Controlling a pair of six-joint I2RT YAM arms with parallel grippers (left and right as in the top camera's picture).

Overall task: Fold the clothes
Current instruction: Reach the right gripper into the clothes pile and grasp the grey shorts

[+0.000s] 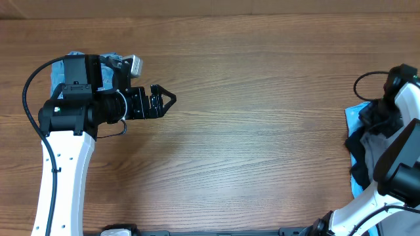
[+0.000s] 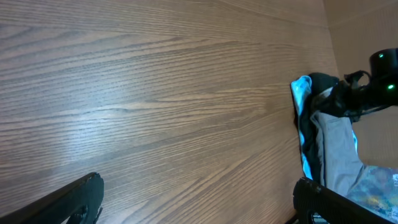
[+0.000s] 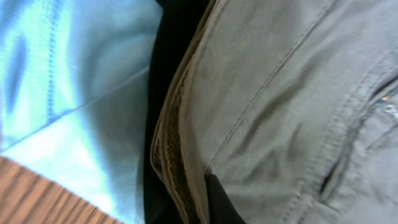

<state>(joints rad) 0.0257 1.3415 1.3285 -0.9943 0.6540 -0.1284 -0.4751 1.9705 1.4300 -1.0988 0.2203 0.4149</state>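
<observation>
A pile of clothes lies at the table's right edge: a light blue garment (image 1: 355, 117), a black one (image 1: 357, 149) and grey shorts (image 1: 376, 145) on top. My right gripper (image 3: 208, 200) is down on this pile. Its dark fingertip presses the grey shorts (image 3: 286, 112) right beside the folded waistband (image 3: 177, 155), and the other finger is hidden under the cloth. The black garment (image 3: 168, 56) and the light blue one (image 3: 74, 93) lie to the left. My left gripper (image 1: 164, 100) is open and empty over bare wood at the far left.
A denim-blue folded cloth (image 1: 64, 71) lies under my left arm at the back left. The left wrist view shows the pile (image 2: 336, 143) across the table, with the right arm (image 2: 373, 87) over it and a patterned blue cloth (image 2: 380, 186) beside it.
</observation>
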